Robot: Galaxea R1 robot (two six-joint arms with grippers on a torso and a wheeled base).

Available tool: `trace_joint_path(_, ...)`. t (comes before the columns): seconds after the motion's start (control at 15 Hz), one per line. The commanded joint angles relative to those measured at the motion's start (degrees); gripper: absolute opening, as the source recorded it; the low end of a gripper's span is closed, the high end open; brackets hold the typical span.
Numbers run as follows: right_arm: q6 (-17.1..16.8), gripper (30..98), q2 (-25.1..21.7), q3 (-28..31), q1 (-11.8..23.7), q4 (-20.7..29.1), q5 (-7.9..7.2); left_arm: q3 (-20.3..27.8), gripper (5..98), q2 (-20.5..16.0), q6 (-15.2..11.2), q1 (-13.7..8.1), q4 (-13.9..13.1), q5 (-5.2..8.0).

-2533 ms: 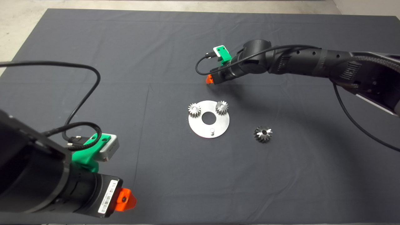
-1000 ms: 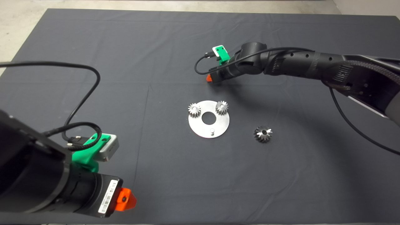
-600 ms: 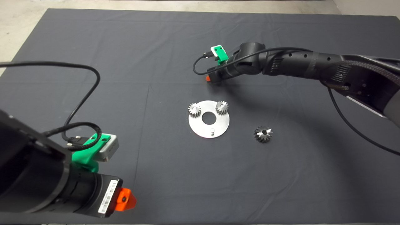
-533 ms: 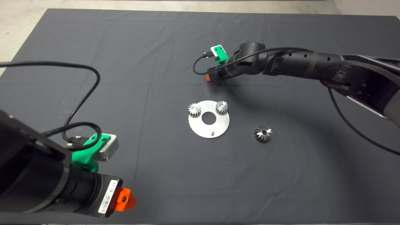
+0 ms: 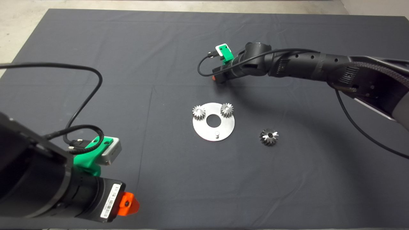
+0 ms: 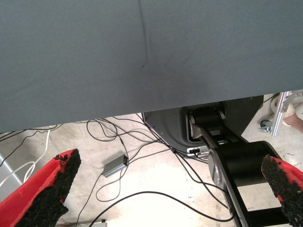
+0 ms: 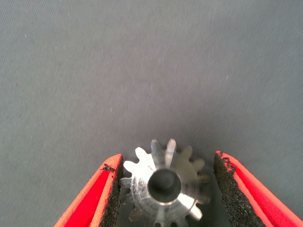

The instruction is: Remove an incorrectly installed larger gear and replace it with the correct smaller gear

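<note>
Plate: two silver gears | smaller gear: within right hand | left hand: parked

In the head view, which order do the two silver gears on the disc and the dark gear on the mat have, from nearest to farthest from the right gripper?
From the right gripper, beyond the disc:
1. Right silver gear, at the disc's far right edge.
2. Left silver gear, at the disc's far left edge.
3. The larger gear, on the mat right of the disc.
</note>
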Motion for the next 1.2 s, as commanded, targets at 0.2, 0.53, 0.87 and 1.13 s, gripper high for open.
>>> trace_joint_path(0.2,-0.17,51.0,0.44,-0.19,1.38,-2.76,0.01,1.01,98.3,0.07,-0.48,-0.49,-0.98,0.26)
trace_joint_path(0.53,0.2,51.0,-0.09,-0.34,1.2,-2.76,0.01,1.01,98.3,0.07,-0.48,-0.49,-0.98,0.24)
trace_joint_path(0.87,0.94,51.0,-0.27,-1.66,1.12,-2.67,0.01,1.01,98.3,0.07,-0.48,-0.49,-0.98,0.26)
trace_joint_path(1.13,2.74,51.0,-0.09,-1.66,1.12,-2.67,0.1,1.01,98.3,0.07,-0.48,-0.49,-0.98,0.26)
